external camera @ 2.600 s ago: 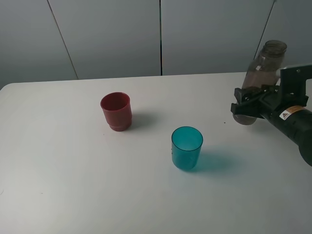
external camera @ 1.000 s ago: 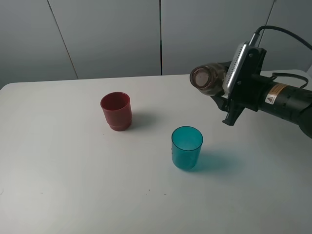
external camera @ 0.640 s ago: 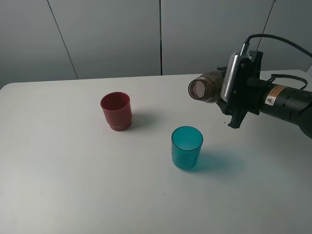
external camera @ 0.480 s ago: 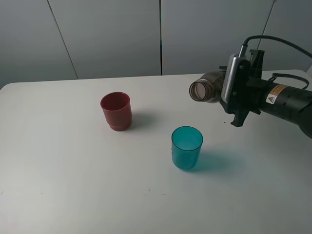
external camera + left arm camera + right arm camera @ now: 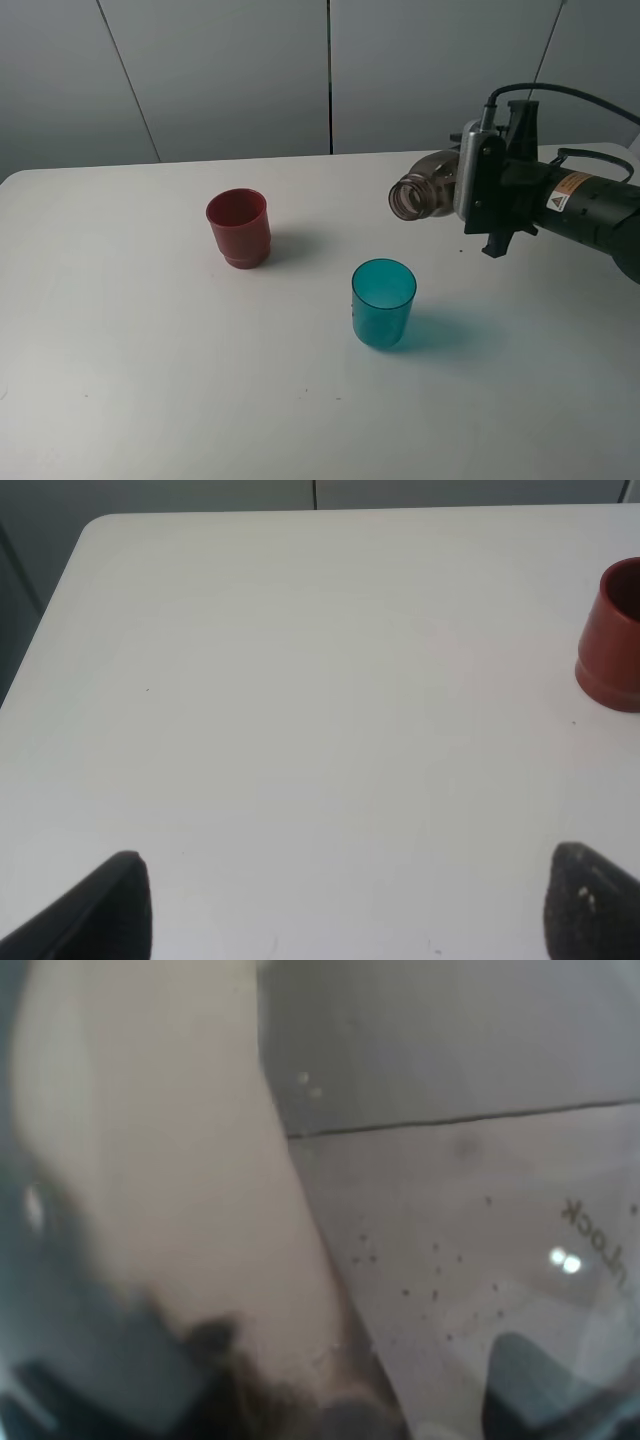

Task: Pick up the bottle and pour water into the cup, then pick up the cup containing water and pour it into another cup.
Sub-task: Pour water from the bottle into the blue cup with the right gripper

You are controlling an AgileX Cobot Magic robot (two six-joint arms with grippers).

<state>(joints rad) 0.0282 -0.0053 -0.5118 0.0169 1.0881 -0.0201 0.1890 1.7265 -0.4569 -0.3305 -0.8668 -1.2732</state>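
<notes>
Since half a second ago the bottle [image 5: 425,192] has dipped its mouth slightly lower; it lies near-horizontal in the air, behind and right of the cup [image 5: 383,302]. The right gripper [image 5: 468,188] jaws pinch its body. The left gripper [image 5: 345,910] jaws are spread wide, holding nothing.

Right arm [image 5: 590,205]: matte black, cylindrical housing. Yellow-and-white warning label [image 5: 568,190] on its side. Black cable [image 5: 560,92] at the wrist, beside a grey plate [image 5: 467,170]. Left gripper [image 5: 345,920]: two dark, rounded fingers [image 5: 115,910].
</notes>
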